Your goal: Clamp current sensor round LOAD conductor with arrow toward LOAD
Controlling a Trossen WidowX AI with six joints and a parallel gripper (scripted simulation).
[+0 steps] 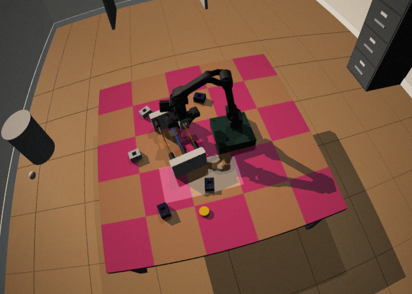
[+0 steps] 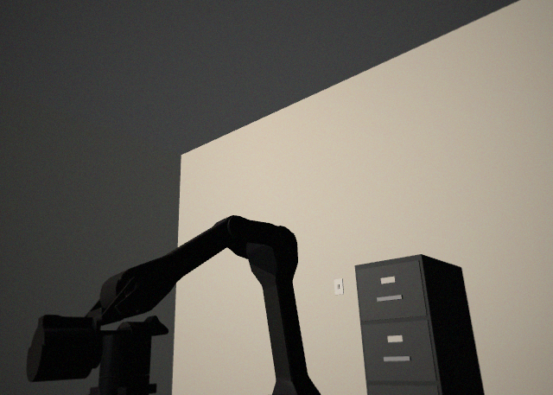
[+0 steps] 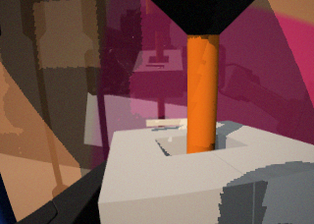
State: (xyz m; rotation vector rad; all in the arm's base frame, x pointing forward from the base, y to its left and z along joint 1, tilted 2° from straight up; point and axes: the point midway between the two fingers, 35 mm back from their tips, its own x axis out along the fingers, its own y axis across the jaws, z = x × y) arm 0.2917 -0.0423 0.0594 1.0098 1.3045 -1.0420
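Note:
The white split-core sensor (image 1: 183, 123) (image 3: 147, 177) is around an orange conductor (image 1: 189, 134) (image 3: 202, 93). In the wrist view its two halves meet with only a thin seam, and the conductor passes through its square window. My gripper (image 1: 183, 121) (image 3: 196, 190) is shut on the sensor; one dark finger shows at the lower left of the wrist view. I cannot tell whether the latch is engaged. The sensor's arrow and the LOAD marker cannot be made out.
A blue conductor (image 1: 177, 137) and another orange conductor (image 1: 164, 141) run alongside, between two end blocks (image 1: 188, 163) (image 1: 156, 115). Several small dark and white blocks with holes (image 1: 209, 179) (image 1: 134, 159) and a yellow disc (image 1: 204, 211) stand around. The green base (image 1: 232, 137) is at right.

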